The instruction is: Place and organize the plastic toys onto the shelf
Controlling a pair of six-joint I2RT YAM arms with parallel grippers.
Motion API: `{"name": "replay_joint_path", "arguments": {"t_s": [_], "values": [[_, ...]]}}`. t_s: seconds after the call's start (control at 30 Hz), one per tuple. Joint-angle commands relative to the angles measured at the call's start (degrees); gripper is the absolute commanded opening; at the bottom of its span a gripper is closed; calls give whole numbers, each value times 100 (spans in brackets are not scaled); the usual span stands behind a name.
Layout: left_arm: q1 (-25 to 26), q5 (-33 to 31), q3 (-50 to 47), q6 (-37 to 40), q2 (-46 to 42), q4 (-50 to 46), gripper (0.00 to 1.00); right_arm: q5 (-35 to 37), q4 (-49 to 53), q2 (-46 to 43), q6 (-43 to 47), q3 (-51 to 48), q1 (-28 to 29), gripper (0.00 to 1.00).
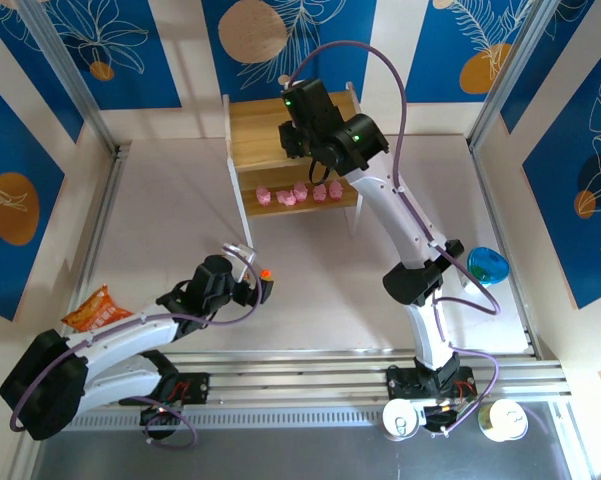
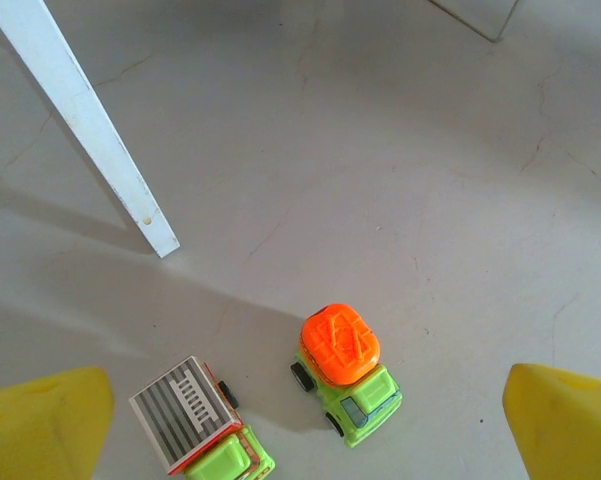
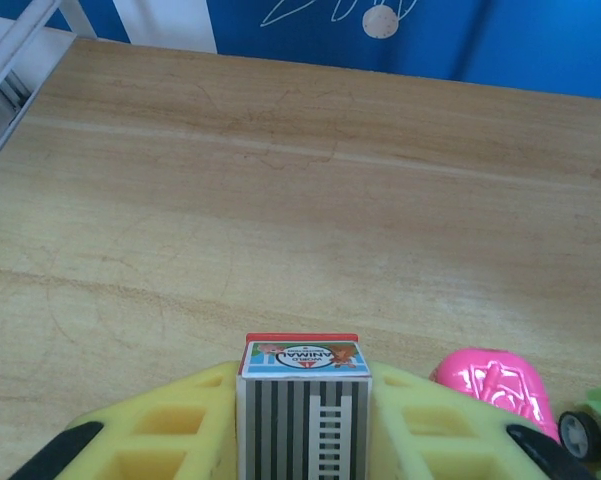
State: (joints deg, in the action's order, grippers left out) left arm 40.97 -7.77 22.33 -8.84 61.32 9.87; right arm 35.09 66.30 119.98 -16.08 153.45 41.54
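While right gripper [image 3: 305,440] clamps striped box truck [image 3: 302,395] on shelf [image 1: 255,125] top tier, beside pink-topped truck [image 3: 490,388], pink pigs [image 1: 298,193] already line lower tier. Left gripper [image 2: 305,425] gapes wide over orange-topped truck [image 2: 342,365] and second striped truck [image 2: 195,415] on table [image 2: 380,150]. Judged past halfway; those two trucks remain.

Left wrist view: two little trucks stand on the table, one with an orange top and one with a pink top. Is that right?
No. The left wrist view shows the second truck with a grey striped top, not pink. The other truck is orange-topped, and both stand on the table.
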Motion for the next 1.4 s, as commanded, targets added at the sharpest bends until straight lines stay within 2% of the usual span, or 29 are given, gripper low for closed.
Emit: {"name": "replay_joint_path", "arguments": {"t_s": [0.0, 0.97, 1.2, 1.37], "values": [[47, -58, 158, 68, 20, 59, 100, -150, -83, 156, 116, 163, -31, 30], [45, -102, 163, 67, 5, 44, 100, -39, -361, 107, 412, 427, -32, 46], [50, -351, 140, 44, -84, 4, 100, 95, -362, -186, 412, 339, 52, 47], [40, -746, 89, -86, -251, -57, 100, 323, -613, -704, 429, -255, 319, 47]]}}
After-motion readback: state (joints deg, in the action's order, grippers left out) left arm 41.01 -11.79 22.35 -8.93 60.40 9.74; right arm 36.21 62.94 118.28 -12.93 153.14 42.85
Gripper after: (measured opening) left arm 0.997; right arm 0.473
